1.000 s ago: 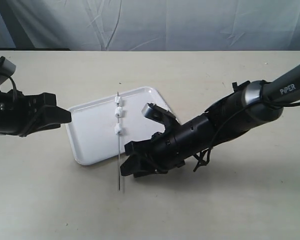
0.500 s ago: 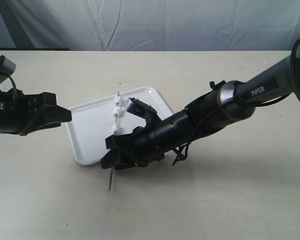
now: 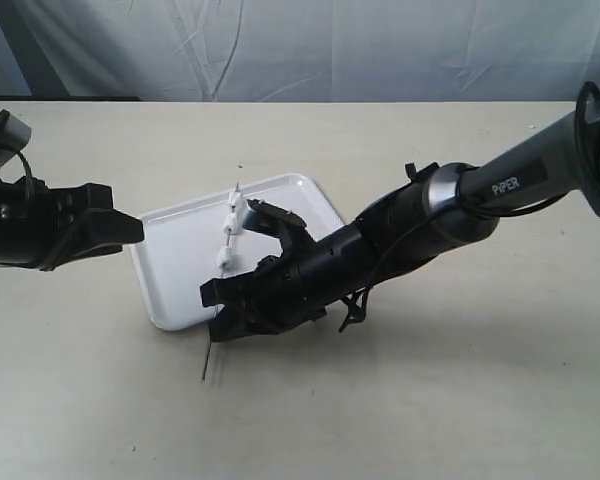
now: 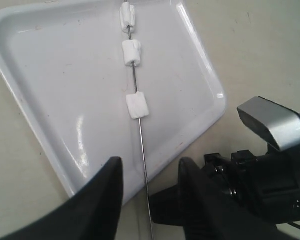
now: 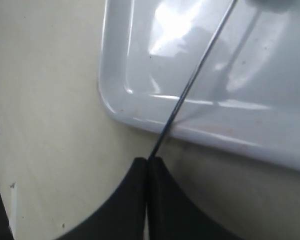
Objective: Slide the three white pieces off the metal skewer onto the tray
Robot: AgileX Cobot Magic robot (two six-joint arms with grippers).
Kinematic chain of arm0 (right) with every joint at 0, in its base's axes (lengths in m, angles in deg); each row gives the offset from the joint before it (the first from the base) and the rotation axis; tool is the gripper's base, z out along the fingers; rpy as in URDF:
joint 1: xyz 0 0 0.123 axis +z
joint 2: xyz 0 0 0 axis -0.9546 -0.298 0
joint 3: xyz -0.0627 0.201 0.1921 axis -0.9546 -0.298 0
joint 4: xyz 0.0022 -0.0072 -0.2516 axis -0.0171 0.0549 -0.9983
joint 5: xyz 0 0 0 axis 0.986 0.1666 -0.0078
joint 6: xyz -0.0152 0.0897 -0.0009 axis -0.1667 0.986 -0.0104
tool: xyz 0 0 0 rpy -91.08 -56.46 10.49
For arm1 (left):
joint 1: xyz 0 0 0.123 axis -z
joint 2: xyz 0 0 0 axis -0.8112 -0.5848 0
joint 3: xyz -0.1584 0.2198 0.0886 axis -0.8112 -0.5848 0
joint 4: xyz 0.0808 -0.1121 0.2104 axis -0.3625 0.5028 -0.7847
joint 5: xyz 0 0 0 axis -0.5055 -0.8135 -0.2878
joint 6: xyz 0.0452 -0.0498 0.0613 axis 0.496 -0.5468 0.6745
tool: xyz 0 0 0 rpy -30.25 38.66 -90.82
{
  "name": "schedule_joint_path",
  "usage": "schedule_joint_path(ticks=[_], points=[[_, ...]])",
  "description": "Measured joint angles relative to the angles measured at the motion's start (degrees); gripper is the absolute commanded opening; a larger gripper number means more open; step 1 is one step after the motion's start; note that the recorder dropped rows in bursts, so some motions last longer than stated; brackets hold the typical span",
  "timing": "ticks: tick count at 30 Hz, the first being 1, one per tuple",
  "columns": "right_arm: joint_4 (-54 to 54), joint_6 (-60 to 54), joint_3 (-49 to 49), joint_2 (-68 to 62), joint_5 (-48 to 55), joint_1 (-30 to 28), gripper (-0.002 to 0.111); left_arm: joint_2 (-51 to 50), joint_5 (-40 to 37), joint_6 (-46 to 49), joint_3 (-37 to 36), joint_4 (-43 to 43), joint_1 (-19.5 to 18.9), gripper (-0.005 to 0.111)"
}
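The white tray (image 3: 180, 270) lies mid-table. Across it lies the thin metal skewer (image 3: 208, 362), tilted, its near end sticking out past the tray's front edge. Three white pieces (image 3: 228, 228) are threaded on its far half, over the tray. My right gripper (image 3: 215, 315) is shut on the skewer just in front of the tray's rim; in the right wrist view the fingertips (image 5: 148, 160) pinch the rod (image 5: 190, 85). My left gripper (image 3: 130, 230) hovers open and empty, left of the tray. In the left wrist view the pieces (image 4: 137, 106) sit spaced along the skewer (image 4: 142, 145).
The beige table (image 3: 430, 400) runs back to a grey-blue cloth backdrop (image 3: 330, 50). My right arm (image 3: 450, 215) slants in from the right, low over the tray's right corner. Its silver camera block (image 4: 272, 122) shows beside the tray (image 4: 55, 75).
My right gripper slid left to the skewer's near part and closed on it. The skewer's near end swung left, so the rod now lies tilted. The left gripper stayed still.
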Motion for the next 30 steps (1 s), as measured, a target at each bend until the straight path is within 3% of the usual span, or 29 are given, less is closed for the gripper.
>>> schedule_joint_path(ticks=[3, 6, 11, 14, 16, 18, 19, 20, 23, 24, 28, 30], points=[[-3.96, 4.69, 0.2, 0.39, -0.25, 0.0, -0.001, 0.0, -0.13, 0.0, 0.0, 0.0, 0.0, 0.036], [-15.62, 17.99, 0.2, 2.25, -2.36, 0.0, -0.001, 0.0, -0.73, 0.0, 0.0, 0.0, 0.0, 0.036], [-44.36, 44.23, 0.85, 8.94, -7.85, 1.85, -0.001, 0.0, 0.08, 0.0, 0.0, 0.41, 0.0, 0.036], [-62.02, 65.12, 8.79, 10.35, -8.98, 7.53, -0.001, 0.0, 1.01, 0.0, 0.0, 0.53, 0.0, 0.036], [-72.35, 74.71, 16.04, 7.31, -2.97, 11.27, 0.01, 0.0, 2.1, 0.0, 0.0, 0.25, 0.0, 0.036], [-79.46, 80.25, 22.57, 4.03, 5.68, 13.28, 0.052, 0.0, 5.33, 0.0, 0.0, -1.51, 0.0, 0.036], [-81.12, 82.46, 24.86, 3.02, 9.08, 13.55, 0.063, 0.0, 7.33, -0.26, 0.0, -2.19, 0.0, 0.036], [-81.95, 85.2, 26.61, 2.84, 11.31, 13.59, 0.06, 0.0, 8.29, -0.44, 0.0, -2.45, 0.0, 0.036], [-81.55, 92.44, 29.83, 2.84, 13.45, 13.69, 0.031, 0.0, 8.53, -0.92, 0.0, -2.45, 0.0, 0.036], [-80.77, 93.14, 30.06, 2.84, 13.13, 13.84, 0.029, 0.0, 8.53, -1.05, 0.0, -2.45, 0.0, 0.036], [-77.86, 93.53, 30.34, 0.58, 11.72, 14.83, 0.051, 0.0, 7.6, -1.05, 0.0, -2.45, 0.0, 0.036], [-77.39, 93.53, 30.34, -0.95, 11.72, 14.83, 0.051, 0.0, 7.45, -1.05, 0.0, -2.45, 0.0, 0.036]])
